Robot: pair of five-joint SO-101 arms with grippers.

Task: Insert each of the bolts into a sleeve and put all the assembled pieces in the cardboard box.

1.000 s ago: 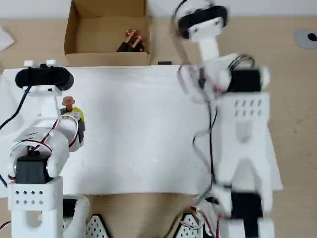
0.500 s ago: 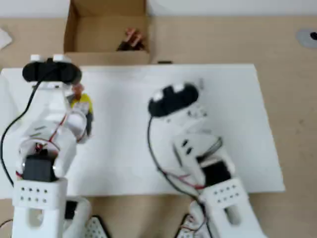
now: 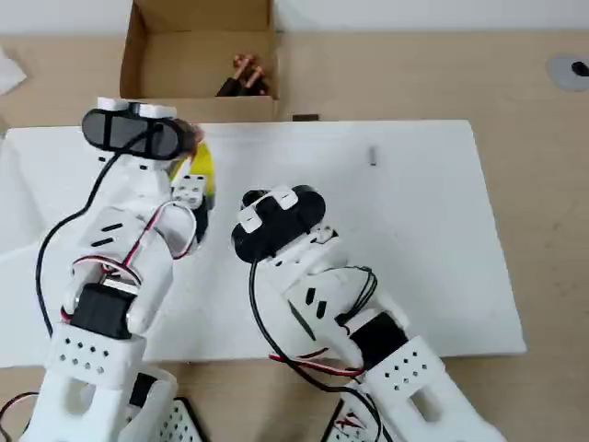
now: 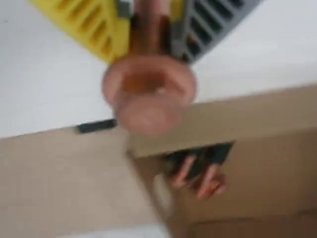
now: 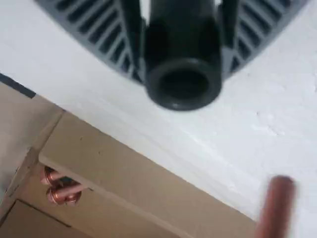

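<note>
The left gripper (image 4: 148, 27) and right gripper (image 5: 182, 25) have swung closer together near the cardboard box (image 3: 198, 109). The left clamps a copper bolt (image 4: 148, 94), head protruding; the right clamps a black sleeve (image 5: 183, 74).

In the high view the top edge cuts the cardboard box (image 3: 130, 55), and the assembled pieces (image 3: 247, 77) inside are too small to count. A black camera mount (image 3: 276, 221) at centre hides that arm's fingers. A dark speck (image 3: 372, 155) right of centre is too small to identify. The left wrist view's bolt (image 4: 148, 94) is blurred, its shaft cut off; the right wrist view's sleeve (image 5: 183, 74) and a copper rod (image 5: 277, 208) run off the edge.
</note>
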